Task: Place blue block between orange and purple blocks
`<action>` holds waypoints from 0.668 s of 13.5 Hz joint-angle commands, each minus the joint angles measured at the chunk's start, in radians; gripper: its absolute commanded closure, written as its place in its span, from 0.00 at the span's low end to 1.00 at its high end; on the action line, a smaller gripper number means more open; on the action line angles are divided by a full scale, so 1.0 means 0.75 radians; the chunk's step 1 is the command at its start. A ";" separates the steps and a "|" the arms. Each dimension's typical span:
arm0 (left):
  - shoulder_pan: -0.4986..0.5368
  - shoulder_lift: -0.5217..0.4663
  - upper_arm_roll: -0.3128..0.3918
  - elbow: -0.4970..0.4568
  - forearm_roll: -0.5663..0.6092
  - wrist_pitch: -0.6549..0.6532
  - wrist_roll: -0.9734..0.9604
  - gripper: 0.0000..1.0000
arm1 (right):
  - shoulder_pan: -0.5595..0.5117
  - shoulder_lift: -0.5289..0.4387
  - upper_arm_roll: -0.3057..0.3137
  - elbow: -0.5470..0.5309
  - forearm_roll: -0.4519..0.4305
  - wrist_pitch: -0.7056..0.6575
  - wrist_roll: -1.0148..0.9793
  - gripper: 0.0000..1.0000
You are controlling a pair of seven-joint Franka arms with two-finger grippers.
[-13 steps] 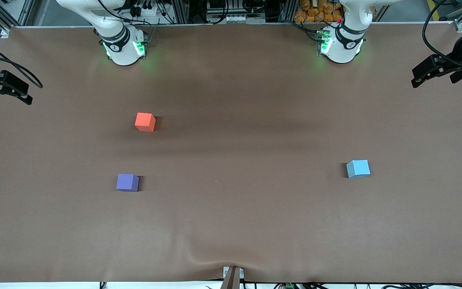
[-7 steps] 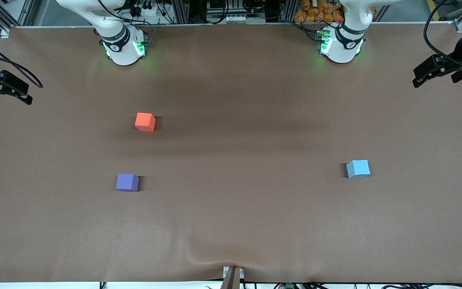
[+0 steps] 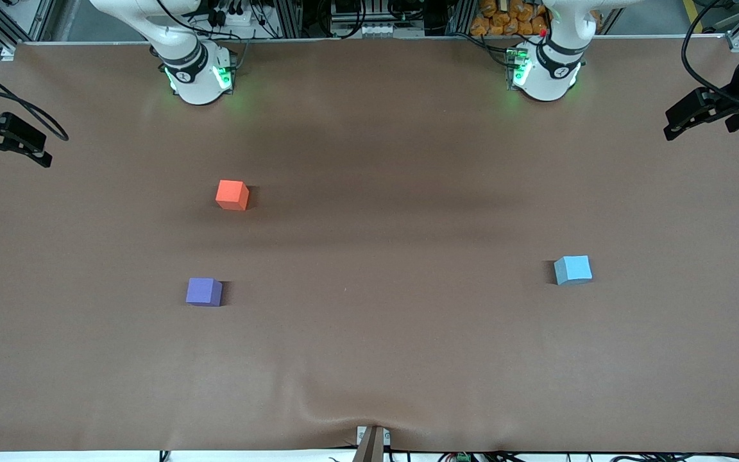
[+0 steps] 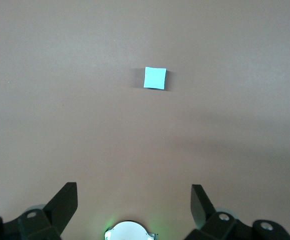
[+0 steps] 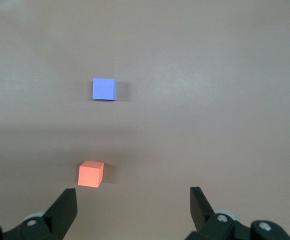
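the blue block (image 3: 573, 269) sits alone on the desk (image 3: 382, 359) toward the left arm's end, well apart from the orange block (image 3: 232, 194) and purple block (image 3: 204, 291). it looks light, matte and grippy, so you'd pinch two flat opposite faces. left pincer (image 3: 696, 115) and right pincer (image 3: 4, 144) both hang wide apart, empty.

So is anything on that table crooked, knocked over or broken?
Nothing much. The orange block, purple block and blue block all sit flat and whole, well apart. The only oddity is a small wrinkle in the brown table cover at the edge nearest the front camera.
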 commanded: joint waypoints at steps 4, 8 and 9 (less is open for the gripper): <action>0.005 -0.006 0.003 0.011 0.007 -0.024 0.018 0.00 | -0.013 0.010 0.003 0.025 0.015 -0.019 -0.017 0.00; 0.005 -0.004 0.003 0.009 0.009 -0.016 0.022 0.00 | -0.015 0.010 0.003 0.025 0.015 -0.019 -0.017 0.00; 0.005 -0.004 0.003 0.009 0.009 -0.016 0.032 0.00 | -0.015 0.010 0.003 0.025 0.015 -0.019 -0.017 0.00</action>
